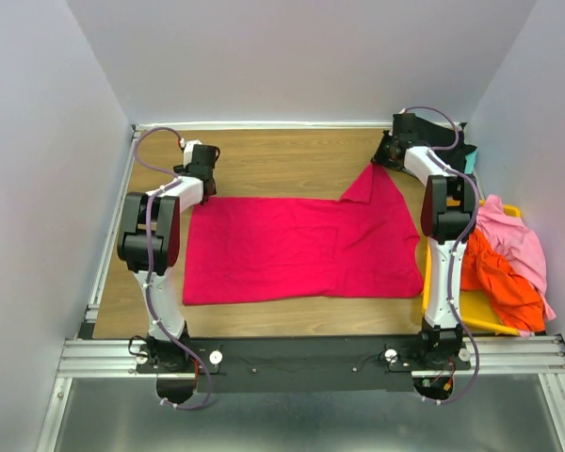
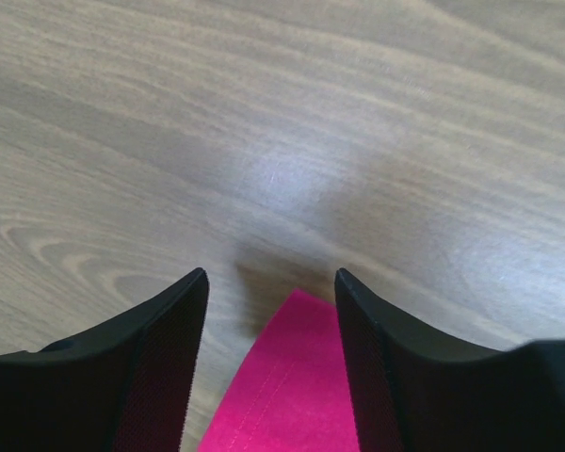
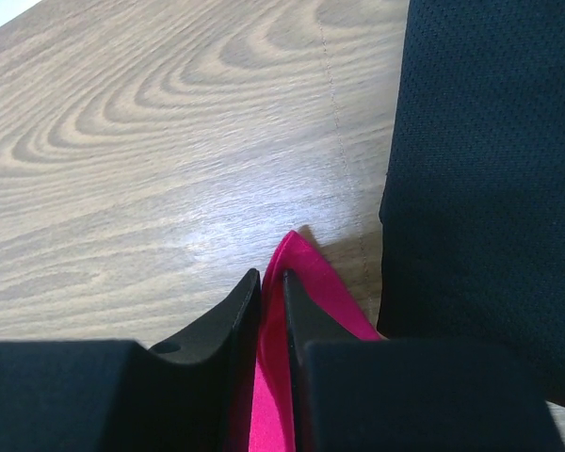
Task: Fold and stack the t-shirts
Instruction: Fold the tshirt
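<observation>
Left gripper (image 2: 271, 276): jaws apart, straddling red shirt (image 2: 292, 386) corner | Right gripper (image 3: 271, 275): clamped on shirt's other far corner

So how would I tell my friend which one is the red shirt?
Find the brown wooden table between the two arms. Across its middle lies the big crimson-red cloth t-shirt, one far corner pinched by the right arm's fingers. Unlike the crumpled pink t-shirt and orange t-shirt heaped in the yellow plastic bin, it is spread flat.
</observation>
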Robot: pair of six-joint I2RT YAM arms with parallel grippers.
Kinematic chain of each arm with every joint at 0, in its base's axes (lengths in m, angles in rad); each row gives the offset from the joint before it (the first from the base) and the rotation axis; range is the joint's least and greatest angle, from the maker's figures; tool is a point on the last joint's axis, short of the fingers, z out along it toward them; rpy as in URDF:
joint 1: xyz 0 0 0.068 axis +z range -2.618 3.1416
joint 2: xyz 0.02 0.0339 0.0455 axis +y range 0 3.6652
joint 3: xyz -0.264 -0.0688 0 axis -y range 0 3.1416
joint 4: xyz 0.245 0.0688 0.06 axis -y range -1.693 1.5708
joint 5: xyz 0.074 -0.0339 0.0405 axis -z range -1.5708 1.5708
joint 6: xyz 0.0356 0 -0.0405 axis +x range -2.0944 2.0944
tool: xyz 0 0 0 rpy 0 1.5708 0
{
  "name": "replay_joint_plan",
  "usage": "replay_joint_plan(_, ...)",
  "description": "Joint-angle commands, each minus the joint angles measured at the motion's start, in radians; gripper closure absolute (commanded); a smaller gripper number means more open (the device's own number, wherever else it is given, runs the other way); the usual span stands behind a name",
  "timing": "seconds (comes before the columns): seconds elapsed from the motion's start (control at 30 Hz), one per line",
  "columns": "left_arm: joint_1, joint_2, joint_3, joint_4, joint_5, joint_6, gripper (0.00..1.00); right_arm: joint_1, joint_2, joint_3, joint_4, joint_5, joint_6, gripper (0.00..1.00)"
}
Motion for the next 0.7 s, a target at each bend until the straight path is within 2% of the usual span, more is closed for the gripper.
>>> replay_joint_plan(0.0, 0.006, 0.011, 0.008, -0.037, -0.037, 0.019, 0.37, 0.0, 0.003, -0.018, -0.007, -0.024, -0.011, 0.77)
replay_joint_plan(0.2, -0.001, 0.016, -0.001, -0.038, -0.03, 0.036, 0.43, 0.0, -0.003, -0.027, -0.007, -0.027, -0.009, 0.77)
replay_joint_plan(0.53, -0.033, 0.092, 0.061, -0.08, -0.073, 0.056, 0.45, -0.001, -0.011, -0.03, -0.007, -0.029, -0.014, 0.78)
replay_joint_plan(0.67, -0.044, 0.097, 0.066, -0.083, -0.085, 0.061, 0.55, -0.001, -0.011, -0.03, -0.007, -0.024, -0.017, 0.77)
